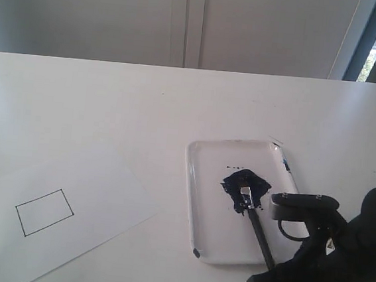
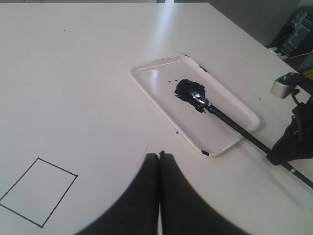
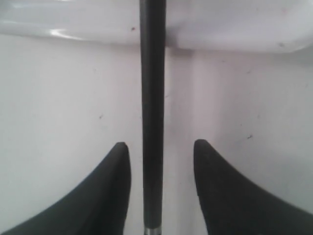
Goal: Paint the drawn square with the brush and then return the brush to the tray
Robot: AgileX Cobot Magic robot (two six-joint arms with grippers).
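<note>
Right pincer (image 3: 160, 144), parted, straddles the brush (image 1: 258, 231), bristles in the tray (image 1: 205, 209)

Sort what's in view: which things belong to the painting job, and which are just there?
Job:
drawn square, unpainted
brush, bristles in the paint
tray
paper sheet bearing the square
right gripper, jaws open astride the brush handle

Just there:
table
left gripper, jaws shut, empty
</note>
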